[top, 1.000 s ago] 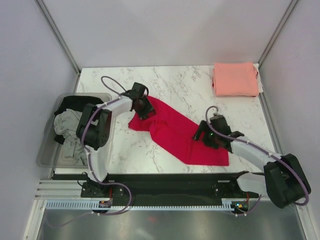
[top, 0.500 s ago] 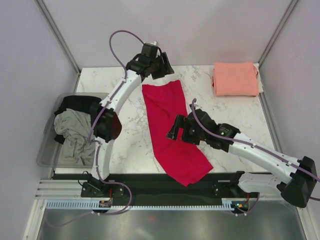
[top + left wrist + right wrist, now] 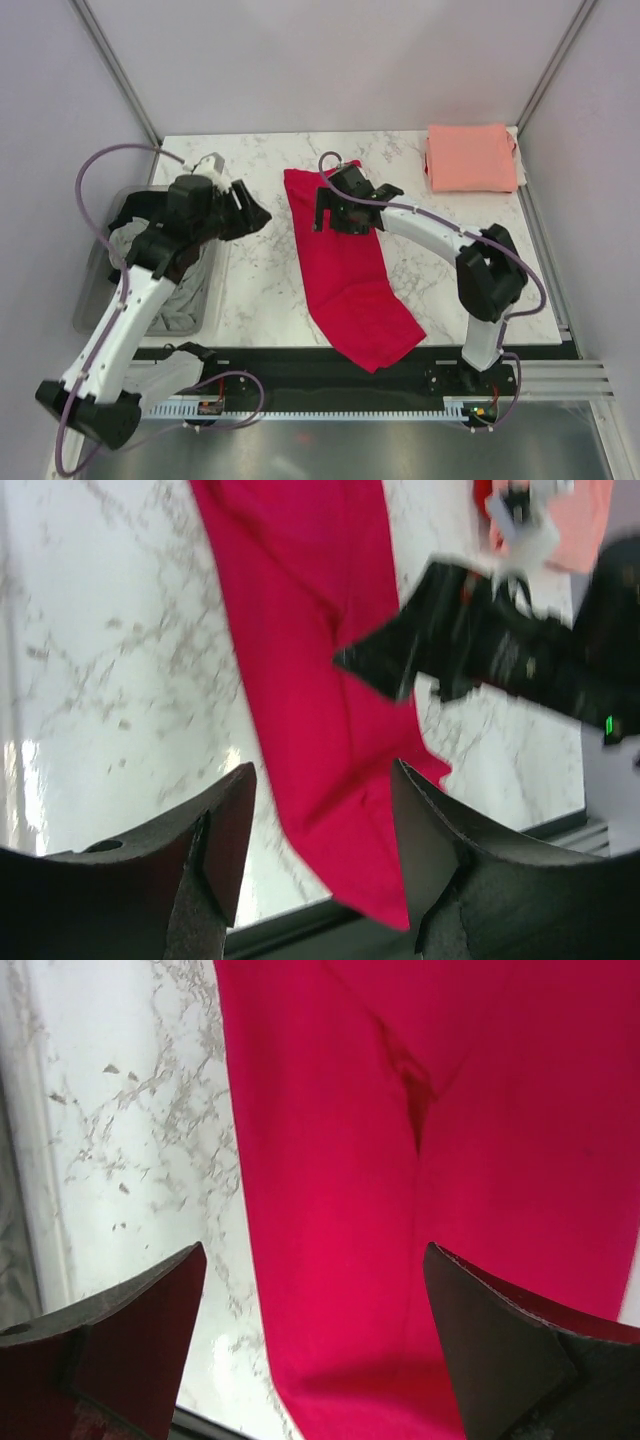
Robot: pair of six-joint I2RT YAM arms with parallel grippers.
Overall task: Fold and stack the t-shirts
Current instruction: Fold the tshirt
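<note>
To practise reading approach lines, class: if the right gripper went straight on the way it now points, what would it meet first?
Most likely the red t-shirt: its cloth, spread on the marble table, fills the view between the open fingers of the right gripper. The depth is unclear.

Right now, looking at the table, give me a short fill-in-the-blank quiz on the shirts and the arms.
1. The folded t-shirt at the far right corner of the table is ____ in colour.
2. The right gripper hovers with its jaws ____ above the far end of the red t-shirt.
3. The clear bin on the left holds a black t-shirt and a ____ one.

Missing words: pink; open; grey
</note>
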